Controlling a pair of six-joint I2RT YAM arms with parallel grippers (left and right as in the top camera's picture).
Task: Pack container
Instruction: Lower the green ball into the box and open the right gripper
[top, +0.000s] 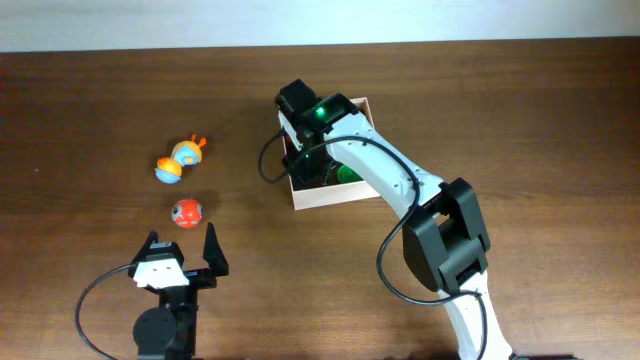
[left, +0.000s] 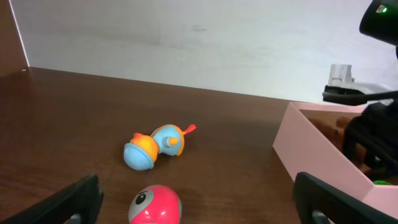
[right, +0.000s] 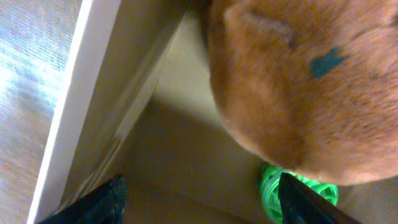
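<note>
Brown plush (right: 298, 81) in the container (top: 325, 196), hidden overhead, fills the upper right of the right wrist view.

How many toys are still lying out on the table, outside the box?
2: a blue-and-orange toy left of the box, and a red ball toy nearer the left gripper. The right arm may hide more.

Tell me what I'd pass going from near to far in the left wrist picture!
First the red ball toy → blue-and-orange toy → white wall. The container stretches alongside both toys, so it's left out.
</note>
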